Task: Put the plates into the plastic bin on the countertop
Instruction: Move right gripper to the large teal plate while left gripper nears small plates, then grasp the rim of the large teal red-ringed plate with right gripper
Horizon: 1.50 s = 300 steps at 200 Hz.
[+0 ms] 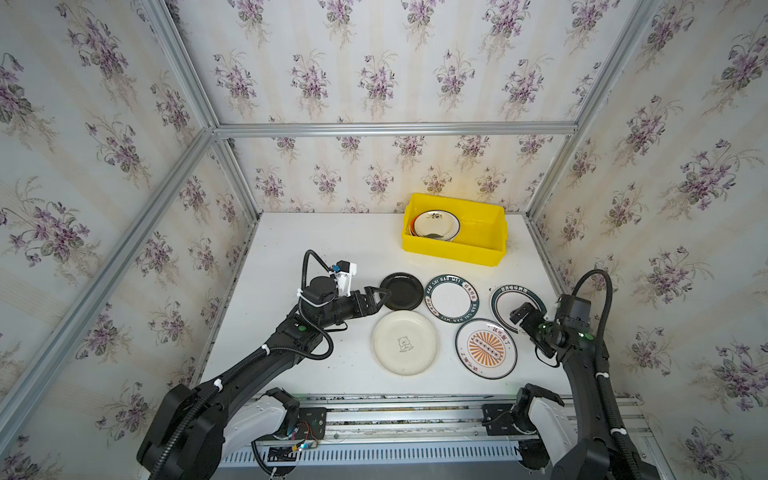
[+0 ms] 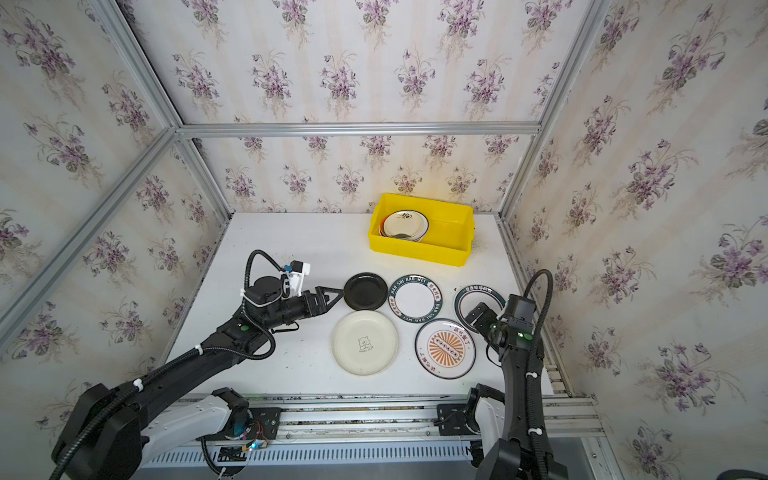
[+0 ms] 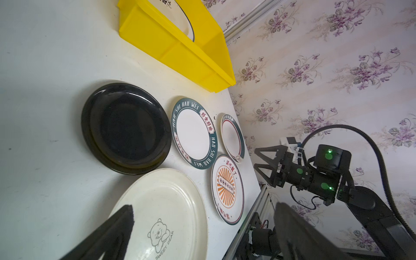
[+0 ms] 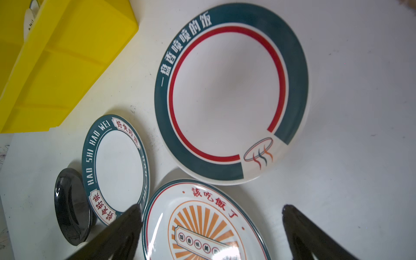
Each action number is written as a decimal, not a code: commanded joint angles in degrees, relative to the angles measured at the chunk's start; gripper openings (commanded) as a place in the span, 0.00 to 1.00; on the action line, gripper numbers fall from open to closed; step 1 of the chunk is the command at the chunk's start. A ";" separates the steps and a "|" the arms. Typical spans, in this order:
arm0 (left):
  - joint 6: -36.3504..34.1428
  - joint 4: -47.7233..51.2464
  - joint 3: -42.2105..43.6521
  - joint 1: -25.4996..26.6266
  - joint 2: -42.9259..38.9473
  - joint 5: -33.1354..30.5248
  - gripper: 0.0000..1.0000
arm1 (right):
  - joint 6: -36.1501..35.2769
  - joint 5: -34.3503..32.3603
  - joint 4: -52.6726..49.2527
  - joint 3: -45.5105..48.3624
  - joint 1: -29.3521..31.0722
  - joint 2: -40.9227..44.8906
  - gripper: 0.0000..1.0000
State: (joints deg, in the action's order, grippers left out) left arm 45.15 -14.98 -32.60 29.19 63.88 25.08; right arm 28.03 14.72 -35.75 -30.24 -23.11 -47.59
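Fingers of the left gripper stand spread wide with nothing between them, and the left arm reaches from the near left corner, forearm nearly level and wrist aimed to the right. In both top views its tips overlap the left rim of the black plate, though they are well above it and do not touch; the wrist view shows them over the cream bear plate. The right gripper is also fully spread and empty, its arm rising steeply at the right edge and bending inward, so the jaws hang over the near rim of the red-ringed plate, just beside the sunburst plate. Between the black and red-ringed plates lies the lettered-rim plate. All five sit flat and face up on the countertop (round, so no long axis). The yellow bin stands well behind them against the back wall, its long side nearly along that wall, with stacked plates in its left half.
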 commanded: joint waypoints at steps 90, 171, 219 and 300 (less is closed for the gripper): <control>0.46 -1.18 -10.00 4.12 9.99 4.28 1.00 | 6.02 7.68 15.71 9.81 -6.03 -7.83 0.92; -1.83 5.06 -13.71 4.12 12.30 2.24 1.00 | 12.81 4.23 29.75 14.43 -7.55 -12.50 0.81; -2.27 5.30 -13.94 4.05 13.73 1.48 1.00 | 14.81 2.36 30.45 14.17 -7.91 -13.84 0.71; -4.31 5.67 -14.50 2.99 16.41 3.38 1.00 | 16.73 1.77 33.56 15.29 -8.01 -14.00 0.27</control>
State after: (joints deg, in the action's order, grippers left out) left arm 42.30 -8.43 -47.46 32.60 80.27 27.62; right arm 44.34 17.56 -1.58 -15.14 -31.14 -61.12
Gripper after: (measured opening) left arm 0.996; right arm 0.301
